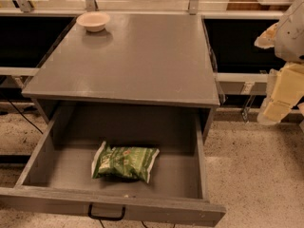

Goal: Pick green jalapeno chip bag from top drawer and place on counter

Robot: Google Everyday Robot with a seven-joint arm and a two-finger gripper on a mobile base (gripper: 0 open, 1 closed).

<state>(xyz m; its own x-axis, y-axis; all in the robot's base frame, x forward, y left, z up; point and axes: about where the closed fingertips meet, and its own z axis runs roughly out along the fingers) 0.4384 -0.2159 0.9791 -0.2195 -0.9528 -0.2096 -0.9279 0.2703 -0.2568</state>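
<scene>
The green jalapeno chip bag (124,162) lies flat on the floor of the top drawer (199,165), a little left of its middle. The drawer is pulled wide open, with its black pull handle (106,216) at the front. The grey counter (137,61) sits directly above it. My gripper (270,114) hangs at the right edge of the view, beside the counter's right side, above the floor. It is well to the right of and higher than the bag and holds nothing.
A cream bowl (93,21) stands at the counter's far left corner. A metal rail (247,77) runs behind the cabinet at both sides. Speckled floor (256,175) lies to the right of the drawer.
</scene>
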